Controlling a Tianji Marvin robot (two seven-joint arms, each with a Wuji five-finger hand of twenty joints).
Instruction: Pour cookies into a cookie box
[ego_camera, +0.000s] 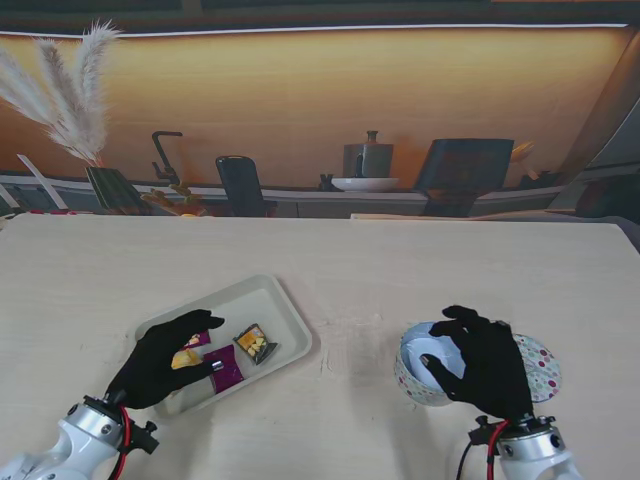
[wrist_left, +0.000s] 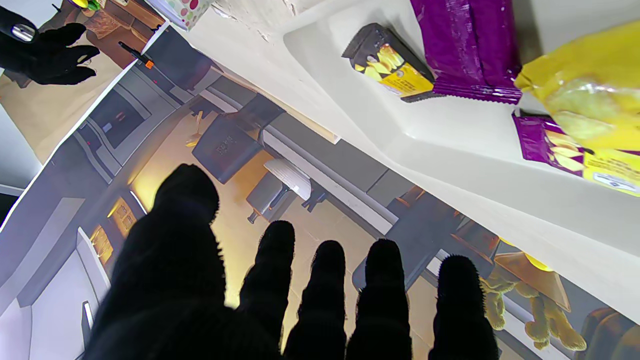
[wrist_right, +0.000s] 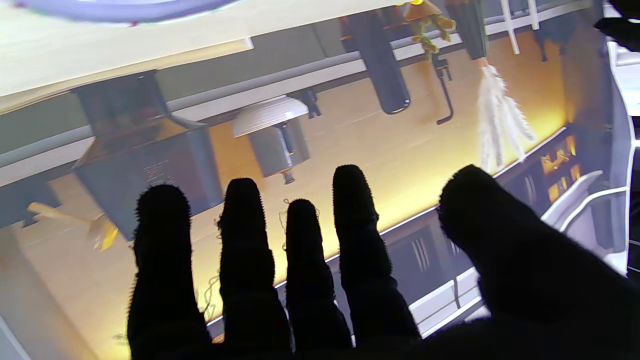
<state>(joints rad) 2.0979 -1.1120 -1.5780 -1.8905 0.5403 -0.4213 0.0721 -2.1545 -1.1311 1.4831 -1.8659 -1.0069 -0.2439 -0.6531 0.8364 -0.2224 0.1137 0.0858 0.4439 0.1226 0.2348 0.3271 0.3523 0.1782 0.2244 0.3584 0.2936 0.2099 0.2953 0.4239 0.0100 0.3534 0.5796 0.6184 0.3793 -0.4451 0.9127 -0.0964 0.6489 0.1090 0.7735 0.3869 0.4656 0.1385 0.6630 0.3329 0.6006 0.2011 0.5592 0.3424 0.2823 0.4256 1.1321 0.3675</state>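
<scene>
Both black-gloved hands spread, holding nothing: left hand (ego_camera: 160, 357) over the shallow white plastic tray (ego_camera: 285, 315) of cookie packets (ego_camera: 254, 343), right hand (ego_camera: 487, 365) above the round polka-dot cookie box (ego_camera: 415, 380).

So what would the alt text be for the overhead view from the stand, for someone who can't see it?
Two black-gloved robot hands work over a pale wooden table: the left hand hovers over a white tray of purple, yellow and dark snack packets, and the right hand rests over an open round polka-dot cookie box. A kitchen backdrop runs behind the table.
</scene>
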